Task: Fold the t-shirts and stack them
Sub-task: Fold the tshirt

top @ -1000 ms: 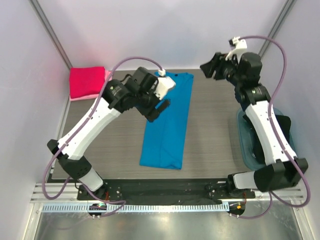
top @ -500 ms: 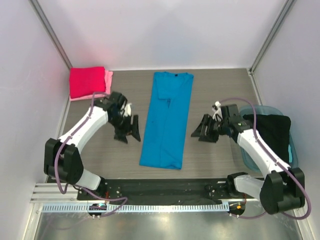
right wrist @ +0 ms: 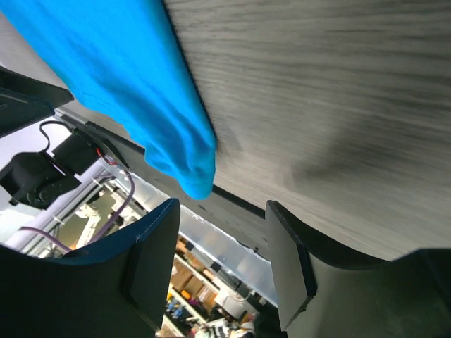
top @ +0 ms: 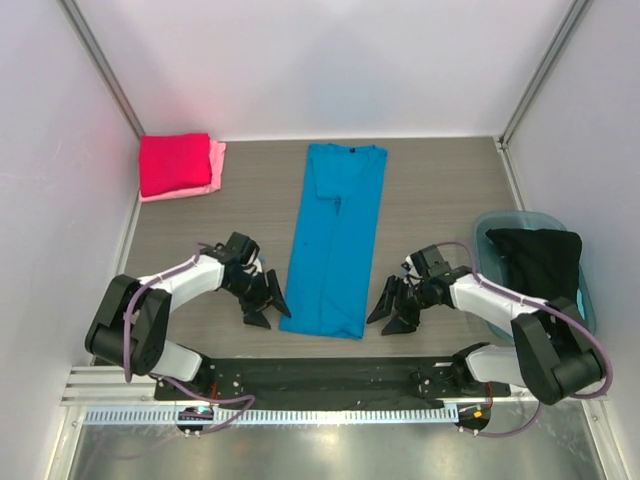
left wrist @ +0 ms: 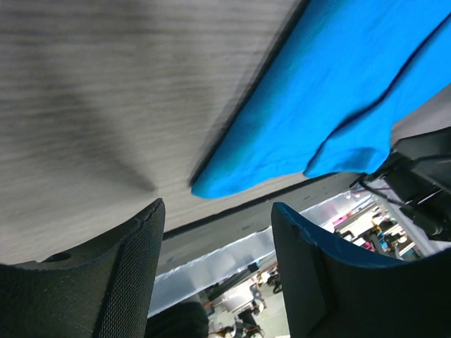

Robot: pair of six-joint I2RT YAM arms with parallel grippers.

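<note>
While the blue t-shirt [top: 335, 240] lies as a long strip down the middle of the table [top: 440, 190], hem at the near end, get each hem corner fully between the jaws before you close. Your left gripper [top: 270, 310] sits low just beside the left corner and your right gripper [top: 390, 316] just beside the right, both spread and holding nothing. Pinch every layer (the strip looks doubled), then lift both evenly toward the collar. The folded red t-shirt [top: 175, 162] rests on the pink t-shirt [top: 216, 165], far left.
</note>
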